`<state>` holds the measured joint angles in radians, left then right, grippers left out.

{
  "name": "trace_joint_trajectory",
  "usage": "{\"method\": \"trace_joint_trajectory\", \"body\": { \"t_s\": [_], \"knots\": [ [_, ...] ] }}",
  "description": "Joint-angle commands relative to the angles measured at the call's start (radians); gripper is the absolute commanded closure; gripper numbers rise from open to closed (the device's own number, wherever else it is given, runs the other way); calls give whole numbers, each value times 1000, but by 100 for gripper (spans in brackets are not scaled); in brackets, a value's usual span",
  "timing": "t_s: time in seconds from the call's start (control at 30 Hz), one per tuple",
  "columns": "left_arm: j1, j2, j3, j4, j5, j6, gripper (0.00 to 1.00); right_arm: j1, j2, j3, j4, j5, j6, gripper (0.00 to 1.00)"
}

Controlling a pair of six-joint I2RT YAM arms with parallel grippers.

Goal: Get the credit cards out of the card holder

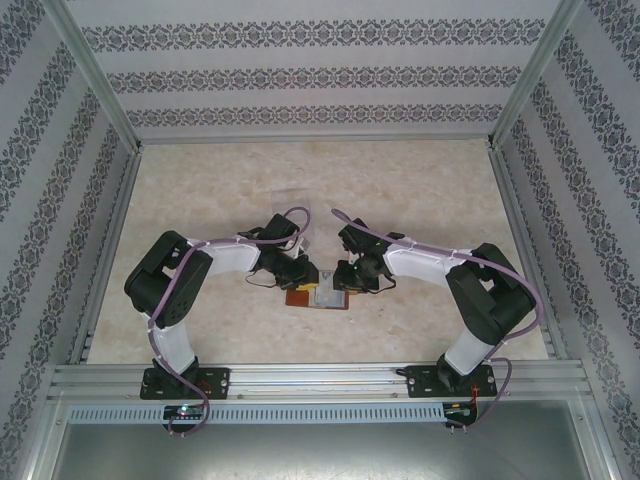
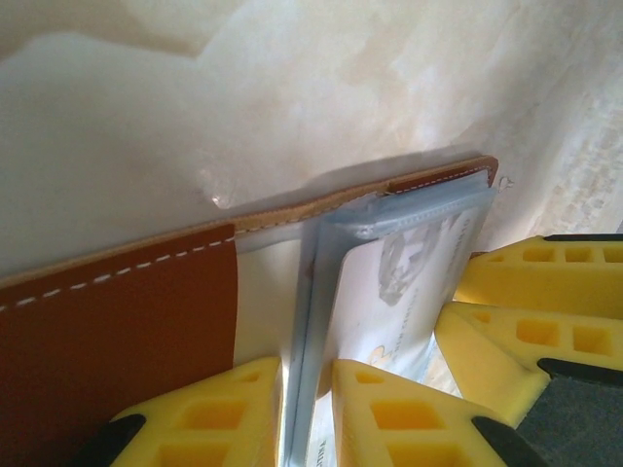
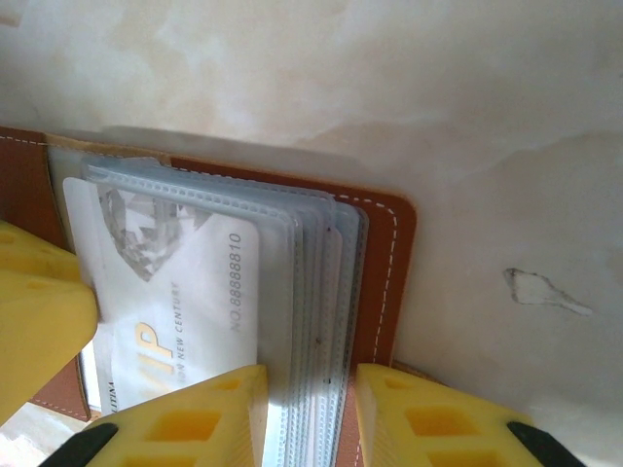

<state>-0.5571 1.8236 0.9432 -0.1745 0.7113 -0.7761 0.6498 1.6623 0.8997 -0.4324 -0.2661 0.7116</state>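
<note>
The brown card holder (image 1: pixel 298 299) lies open on the table between my two grippers. My left gripper (image 1: pixel 308 283) (image 2: pixel 304 375) is part open around the edge of one grey-blue plastic sleeve (image 2: pixel 321 292) that stands up from the holder (image 2: pixel 117 311). A pale credit card (image 2: pixel 414 282) sits in that sleeve. My right gripper (image 1: pixel 343 283) (image 3: pixel 310 379) is part open over the stack of several clear sleeves (image 3: pixel 316 292) beside the brown cover (image 3: pixel 384 272). The credit card (image 3: pixel 175 292), printed with dark lettering, lies face up to the left of that stack.
The beige marbled table (image 1: pixel 420 200) is fenced by patterned walls and an aluminium frame (image 1: pixel 300 375). Each wrist view also catches the other gripper's yellow fingers (image 2: pixel 531 336) (image 3: pixel 39 321) close alongside. A small clear fleck (image 3: pixel 545 290) lies on the table right of the holder.
</note>
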Motion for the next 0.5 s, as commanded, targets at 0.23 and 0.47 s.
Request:
{"method": "trace_joint_trajectory", "body": {
  "t_s": [0.23,0.47],
  "knots": [
    [5,27,-5,25,44,-9,87,-3,18,-23,-45,22,11,70],
    [4,9,21,-78,-14,37,90,-6,7,-28,-52,33,12,70]
  ]
}}
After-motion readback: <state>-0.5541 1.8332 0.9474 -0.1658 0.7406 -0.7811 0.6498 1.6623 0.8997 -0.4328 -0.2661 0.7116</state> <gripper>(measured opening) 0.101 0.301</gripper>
